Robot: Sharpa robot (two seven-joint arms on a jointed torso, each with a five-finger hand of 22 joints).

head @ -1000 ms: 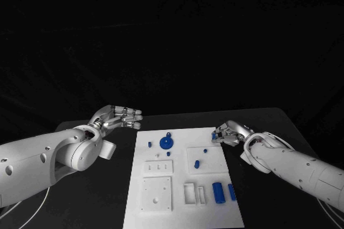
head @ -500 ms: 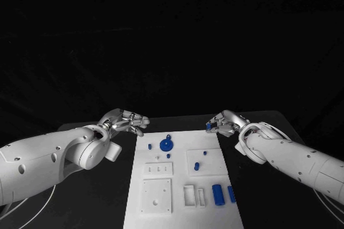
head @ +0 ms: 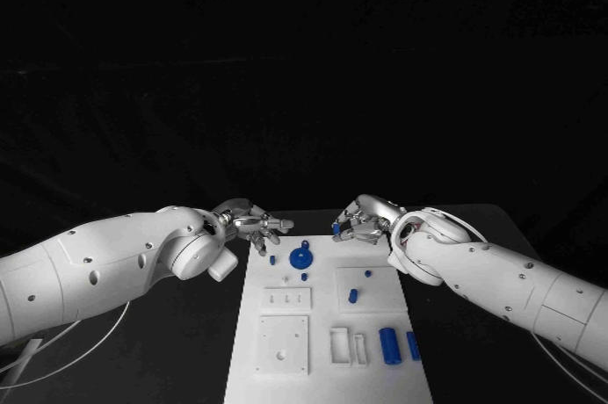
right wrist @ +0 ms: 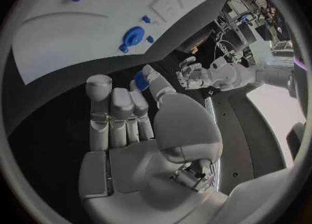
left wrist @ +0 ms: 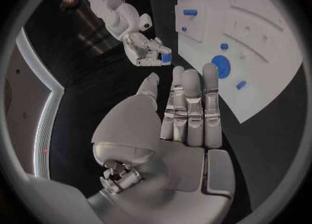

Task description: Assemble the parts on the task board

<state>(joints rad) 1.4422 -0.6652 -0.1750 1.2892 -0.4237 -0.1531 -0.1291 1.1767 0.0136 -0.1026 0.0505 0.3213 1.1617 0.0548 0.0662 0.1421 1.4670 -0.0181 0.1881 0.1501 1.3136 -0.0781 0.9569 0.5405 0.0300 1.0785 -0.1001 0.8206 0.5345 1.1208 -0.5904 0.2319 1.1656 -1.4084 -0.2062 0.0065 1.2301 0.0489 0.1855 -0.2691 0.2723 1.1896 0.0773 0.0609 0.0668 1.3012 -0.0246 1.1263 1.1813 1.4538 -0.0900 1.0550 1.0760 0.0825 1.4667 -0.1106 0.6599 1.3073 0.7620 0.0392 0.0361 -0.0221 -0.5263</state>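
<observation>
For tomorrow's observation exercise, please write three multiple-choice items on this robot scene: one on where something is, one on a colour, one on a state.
1. Where is the round blue part?
A. On the task board's far end
B. On the black table beside the board
C. In the left robot hand

2. What colour is the task board?
A. Black
B. White
C. Blue

3. What is the right robot hand doing?
A. Lying flat and empty on the board
B. Holding a small blue part
C. Gripping the left robot hand

Answers: 1 A, the disc lies near the board's far edge between the hands. 2 B, it is a white plate on black. 3 B, blue shows between its fingertips.
</observation>
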